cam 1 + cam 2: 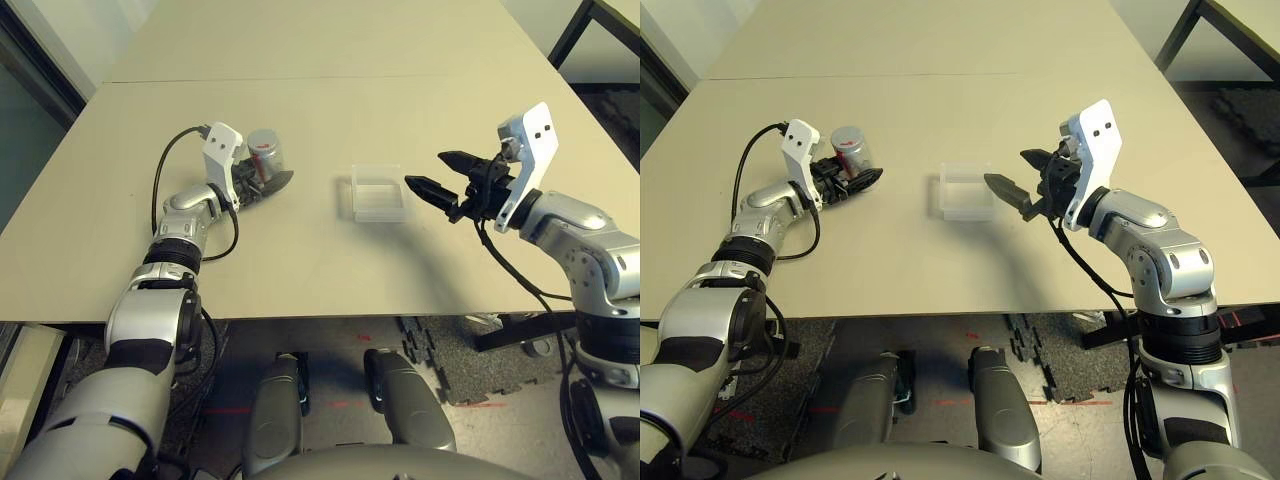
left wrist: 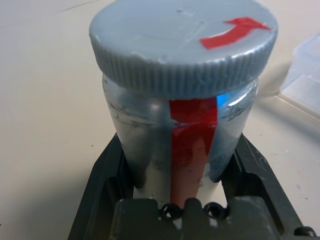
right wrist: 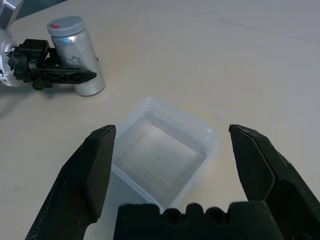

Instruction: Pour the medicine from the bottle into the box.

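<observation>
Across the background, note a smooth beige desk [image 1: 300,110] with a thin straight seam running crosswise. On the robot's left side, locate a small silver-grey cylindrical bottle [image 1: 264,148] with a red tape strip down its side. Observe, fitted on top, a round grey cap [image 2: 165,45] with ribbed edge and red arrow [image 2: 235,33]. For the left gripper [image 2: 180,142], read jaws closed on the bottle, with black fingers against opposite sides and cap uppermost. Between both grippers, find a shallow square box [image 1: 380,214] of clear, colourless plastic, flat on the desk, apart from the bottle and open side up. For the right gripper [image 1: 424,168], read jaws wide open, near the box and holding nothing.
</observation>
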Controlling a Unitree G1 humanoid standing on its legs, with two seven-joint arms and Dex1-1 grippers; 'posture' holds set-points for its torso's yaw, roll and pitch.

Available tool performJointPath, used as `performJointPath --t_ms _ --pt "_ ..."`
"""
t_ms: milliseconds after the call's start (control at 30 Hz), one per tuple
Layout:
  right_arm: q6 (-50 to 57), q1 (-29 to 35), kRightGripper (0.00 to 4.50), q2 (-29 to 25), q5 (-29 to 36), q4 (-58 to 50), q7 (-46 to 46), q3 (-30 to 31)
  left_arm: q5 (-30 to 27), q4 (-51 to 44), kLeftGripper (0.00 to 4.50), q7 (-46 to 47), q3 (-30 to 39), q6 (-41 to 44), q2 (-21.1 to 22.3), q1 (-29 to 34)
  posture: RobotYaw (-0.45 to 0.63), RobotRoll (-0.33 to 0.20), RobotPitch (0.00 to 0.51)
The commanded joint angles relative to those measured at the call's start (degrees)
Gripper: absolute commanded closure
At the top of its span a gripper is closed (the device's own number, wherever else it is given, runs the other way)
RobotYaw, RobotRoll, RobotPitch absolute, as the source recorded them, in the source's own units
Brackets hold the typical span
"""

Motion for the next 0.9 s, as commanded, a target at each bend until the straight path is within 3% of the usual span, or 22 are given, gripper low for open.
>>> performJointPath --t_ms 33,400,633,900 --pt "-0.53 -0.66 0.00 0.34 -0.21 0.45 0.03 1.09 0.03 -0.09 2.00 -2.12 0.16 -1.00 0.18 -1.12 -0.23 0.000 0.132" --pt "1.93 -8.34 0.00 0.54 0.73 0.62 2.83 5.74 0.27 -5.51 2.00 -17.26 -3.71 3.01 -0.39 -5.47 -0.21 0.000 0.120" --pt "1.98 -15.55 0.00 5.61 -2.28 2.78 -0.16 10.73 1.19 -3.65 2.00 -18.45 -5.71 2.96 -2.78 -8.21 -0.22 0.000 0.115" --pt "-1.14 -18.67 0.00 8.77 -8.40 7.21 -2.21 14.58 1.38 -4.63 2.00 -19.49 -7.12 3.38 -5.87 -7.87 -0.24 0.000 0.116"
